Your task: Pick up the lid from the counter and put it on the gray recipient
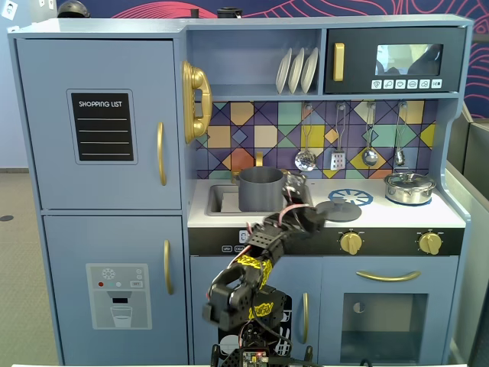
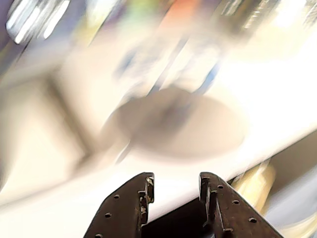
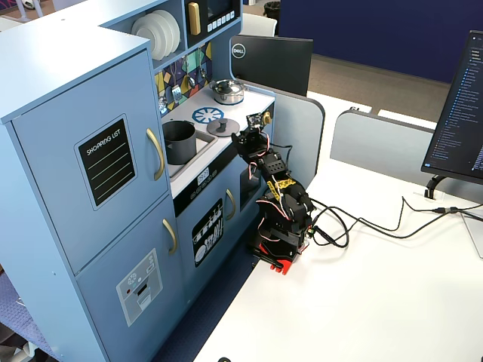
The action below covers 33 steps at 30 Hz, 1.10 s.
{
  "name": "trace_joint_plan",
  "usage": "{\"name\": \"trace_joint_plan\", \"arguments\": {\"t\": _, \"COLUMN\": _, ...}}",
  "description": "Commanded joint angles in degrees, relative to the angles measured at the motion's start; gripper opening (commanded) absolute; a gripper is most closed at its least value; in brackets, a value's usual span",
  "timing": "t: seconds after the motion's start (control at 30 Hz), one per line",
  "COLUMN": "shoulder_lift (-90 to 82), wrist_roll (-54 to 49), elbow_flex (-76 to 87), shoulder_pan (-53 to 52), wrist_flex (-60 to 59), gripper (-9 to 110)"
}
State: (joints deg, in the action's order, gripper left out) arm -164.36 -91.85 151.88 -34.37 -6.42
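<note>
Fingers point(image 2: 174, 191) parted, lid point(image 2: 181, 124) flat on counter point(image 2: 277, 99)

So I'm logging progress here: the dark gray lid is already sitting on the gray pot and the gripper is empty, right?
Not quite. The lid lies flat on the counter, to the right of the open gray pot in a fixed view. The gripper is indeed empty, as the wrist view shows.

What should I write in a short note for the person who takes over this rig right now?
Hand: open, empty, approaching the lid; the wrist view is blurred.
Lid: flat on the counter, beside the blue burner print, not yet grasped.
Gray pot: uncovered, standing in the sink recess left of the lid in the front fixed view.
Done: nothing.
Left: grasp the lid, lift it, set it on the gray pot.
</note>
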Motion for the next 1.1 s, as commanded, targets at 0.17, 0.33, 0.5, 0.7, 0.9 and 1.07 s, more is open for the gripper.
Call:
{"name": "trace_joint_plan", "arguments": {"t": 0.17, "shoulder_lift": 5.63, "wrist_roll": 0.79, "elbow_flex": 0.62, "shoulder_pan": -3.08, "wrist_flex": 16.52, "gripper": 17}}
{"name": "trace_joint_plan", "arguments": {"t": 0.33, "shoulder_lift": 11.51, "wrist_roll": 1.49, "elbow_flex": -2.64, "shoulder_pan": -2.29, "wrist_flex": 16.70, "gripper": 19}}
{"name": "trace_joint_plan", "arguments": {"t": 0.5, "shoulder_lift": 18.72, "wrist_roll": 2.29, "elbow_flex": -7.82, "shoulder_pan": -1.93, "wrist_flex": 16.70, "gripper": 22}}
{"name": "trace_joint_plan", "arguments": {"t": 0.7, "shoulder_lift": 24.08, "wrist_roll": 1.93, "elbow_flex": -12.04, "shoulder_pan": -1.58, "wrist_flex": 17.75, "gripper": 22}}
{"name": "trace_joint_plan", "arguments": {"t": 0.9, "shoulder_lift": 28.30, "wrist_roll": 1.32, "elbow_flex": -14.68, "shoulder_pan": -0.88, "wrist_flex": 18.19, "gripper": 21}}
{"name": "trace_joint_plan", "arguments": {"t": 1.07, "shoulder_lift": 33.22, "wrist_roll": 0.53, "elbow_flex": -17.14, "shoulder_pan": -0.18, "wrist_flex": 20.83, "gripper": 21}}
